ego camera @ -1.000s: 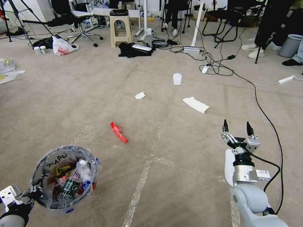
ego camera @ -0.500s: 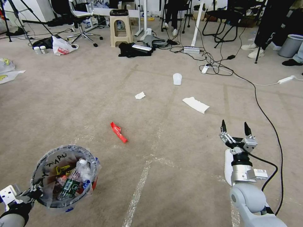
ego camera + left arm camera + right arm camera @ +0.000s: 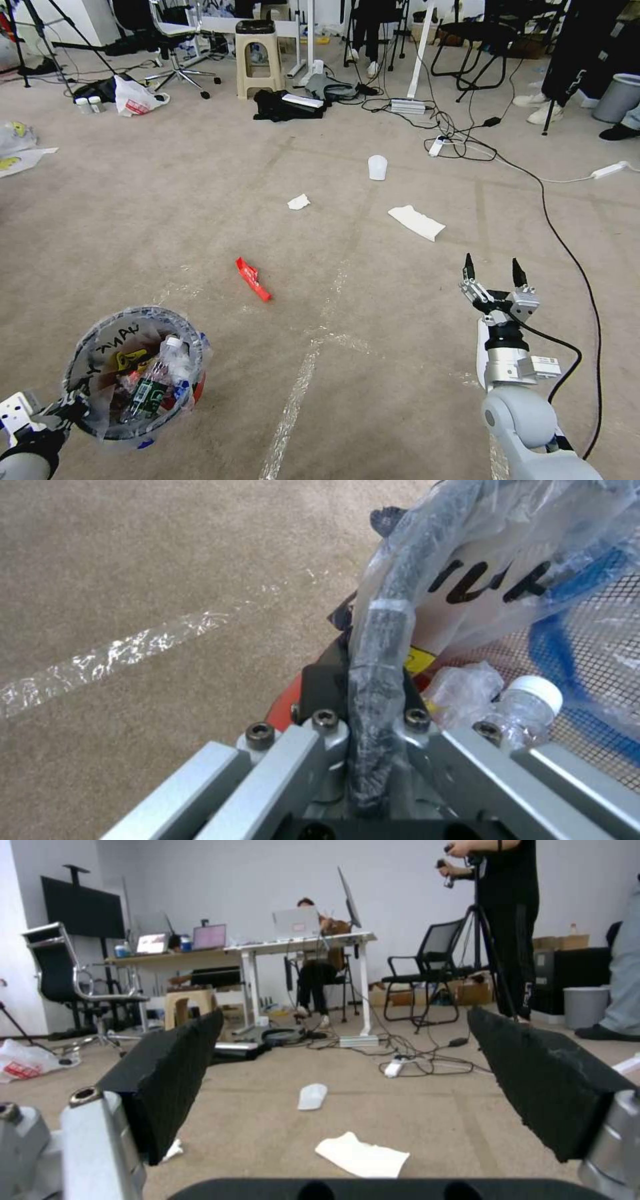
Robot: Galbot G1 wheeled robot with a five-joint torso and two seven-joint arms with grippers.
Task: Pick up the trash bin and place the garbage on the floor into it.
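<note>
left gripper (image 3: 373,700) pinches the trash bin (image 3: 133,373) rim; right gripper (image 3: 492,275) spread above bare floor (image 3: 373,373).

One red wrapper (image 3: 253,279), two white papers (image 3: 417,222), one cup (image 3: 377,167), one bin (image 3: 133,373).

Open carpet (image 3: 373,320) ahead of right hand (image 3: 491,270), black cable (image 3: 573,267) alongside

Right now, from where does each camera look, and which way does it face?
Head view: high, looking forward and down at the floor; left gripper on the bin, right gripper open.
Left wrist view: at the bin's rim, clamped in its fingers.
Right wrist view: low, looking forward between open fingers.
Shared by head and right wrist: tissue, cup.
</note>
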